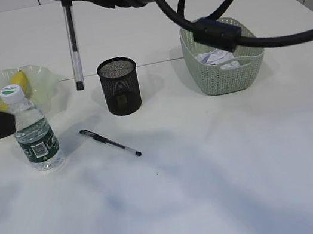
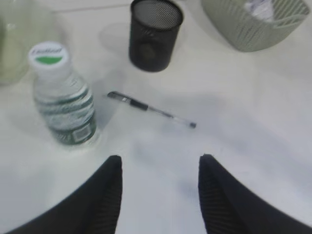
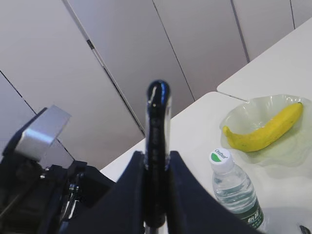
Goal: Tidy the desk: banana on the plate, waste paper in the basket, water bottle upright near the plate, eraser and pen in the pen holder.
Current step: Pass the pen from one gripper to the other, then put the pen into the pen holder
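Two pens are in play: one lies flat on the white desk between the water bottle and the black mesh pen holder, and the other pen hangs upright, tip down, pinched between the fingers of my right gripper. That gripper is closed tight on the pen's barrel, reaching in from the right side high over the desk, with the pen's lower end above and to the left of the holder's rim, well clear of it. To do this step well, I judge I should carry the pen rightward until its tip sits over the middle of the holder's mouth, keep it vertical, lower it inside the rim, and only then let go, so it does not bounce off the mesh edge or tip the holder. My left gripper moves high over the left side of the desk, jaws spread wide and holding nothing, pointed toward the lying pen. The banana already rests on the plate, the bottle stands upright beside it, and crumpled paper sits in the green basket.
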